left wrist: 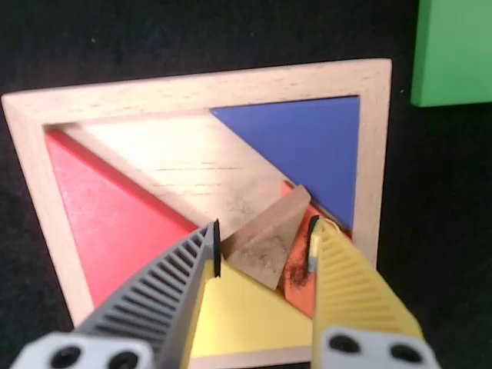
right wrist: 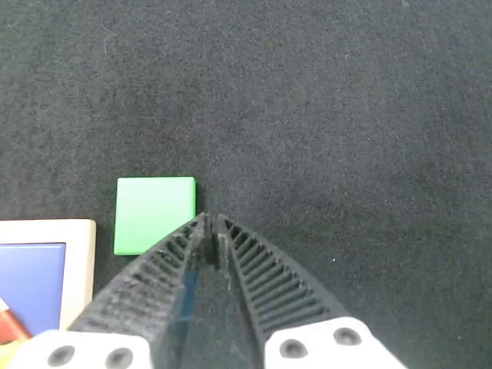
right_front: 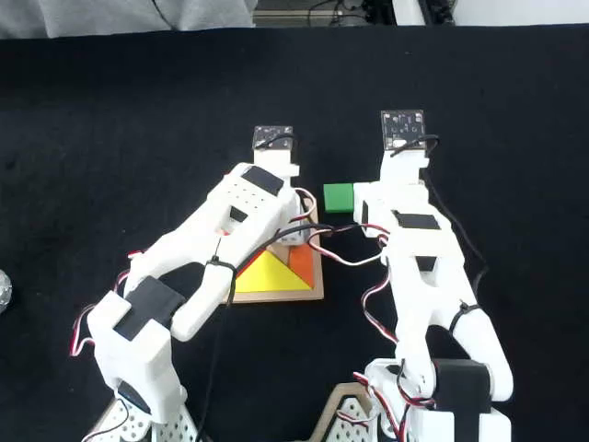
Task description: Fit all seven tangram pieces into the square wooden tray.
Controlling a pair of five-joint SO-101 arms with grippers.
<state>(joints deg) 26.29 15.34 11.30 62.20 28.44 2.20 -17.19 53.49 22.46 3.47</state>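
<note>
Left gripper (left wrist: 264, 229) is clamped on a small brown triangle (left wrist: 257, 247), held over the square wooden tray (left wrist: 200, 88). Seated inside: red triangle (left wrist: 115, 223), blue triangle (left wrist: 304, 146), yellow piece (left wrist: 246, 319), orange piece (left wrist: 296, 278); part of the floor is bare. Green square (right wrist: 154, 215) lies outside, just beside the tray. Right gripper (right wrist: 211, 229) hangs near it, fingers together, empty. Assessment: incomplete.

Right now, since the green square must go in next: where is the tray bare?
Bare tray floor lies between the red triangle and blue triangle. Crowded near the yellow triangle, where the left gripper holds a wooden triangle.
</note>
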